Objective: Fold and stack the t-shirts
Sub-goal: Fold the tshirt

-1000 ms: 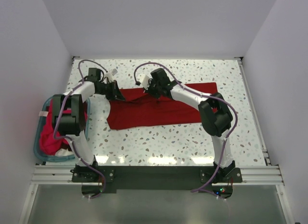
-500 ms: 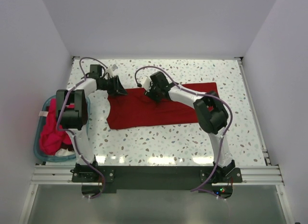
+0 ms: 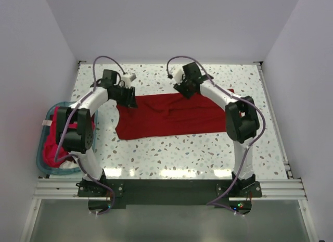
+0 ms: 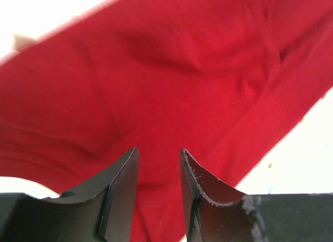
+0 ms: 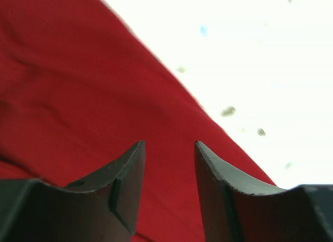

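One crimson t-shirt (image 3: 166, 119) lies spread right of the single teal basket (image 3: 39, 160), which holds pinkish-red cloth (image 3: 52, 147), perhaps several shirts. Over the shirt, the left gripper (image 3: 127, 99) hangs nearer the basket and the right gripper (image 3: 183, 89) farther; both jaws stand parted, pinching nothing.

The table (image 3: 156, 153) I work over is a white slab speckled with small dark flecks. It fills the middle of the top view down to the metal rail (image 3: 166, 186) at the bottom of the frame. One deep red t-shirt (image 3: 166, 119) lies flat on it as a wide, slightly rumpled band across the centre, taller at its left end than at its right. A teal basket (image 3: 38, 161) sits at the table's left edge; I cannot tell whether it rests on the slab or beside it.
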Available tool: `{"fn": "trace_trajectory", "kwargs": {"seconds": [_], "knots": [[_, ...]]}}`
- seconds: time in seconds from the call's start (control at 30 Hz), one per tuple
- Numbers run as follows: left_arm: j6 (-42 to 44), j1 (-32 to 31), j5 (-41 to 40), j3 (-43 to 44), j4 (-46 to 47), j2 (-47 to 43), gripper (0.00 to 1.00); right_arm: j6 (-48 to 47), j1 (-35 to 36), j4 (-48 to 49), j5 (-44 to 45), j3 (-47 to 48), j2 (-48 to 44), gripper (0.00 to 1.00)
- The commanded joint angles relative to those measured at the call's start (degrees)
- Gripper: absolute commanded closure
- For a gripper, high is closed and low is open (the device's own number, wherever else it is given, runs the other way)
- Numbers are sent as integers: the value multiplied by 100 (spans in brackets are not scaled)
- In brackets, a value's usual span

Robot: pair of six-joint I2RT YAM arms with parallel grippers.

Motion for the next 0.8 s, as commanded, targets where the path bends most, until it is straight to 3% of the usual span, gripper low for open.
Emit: {"fn": "trace_trajectory", "kwargs": {"seconds": [0.0, 0.23, 0.47, 0.67, 0.77], "knots": [[753, -550, -891, -361, -561, -405, 58, -232, -621, -1042, -148, 523, -33, 55], [648, -954, -1664, -651, -605, -143, 65, -636, -1412, -1854, -166, 1491, 872, 66], [833, -911, -2245, -72, -842, 675, 67, -1269, -1781, -1758, 229, 868, 970, 73], [1166, -674, -2693, 1086, -1035, 1729, 69, -1849, -1826, -1995, 265, -98, 576, 83], [1368, -437, -2694, 2710, -1456, 2791, 71, -1955, -1651, -2091, -33, -1029, -160, 86]]}}
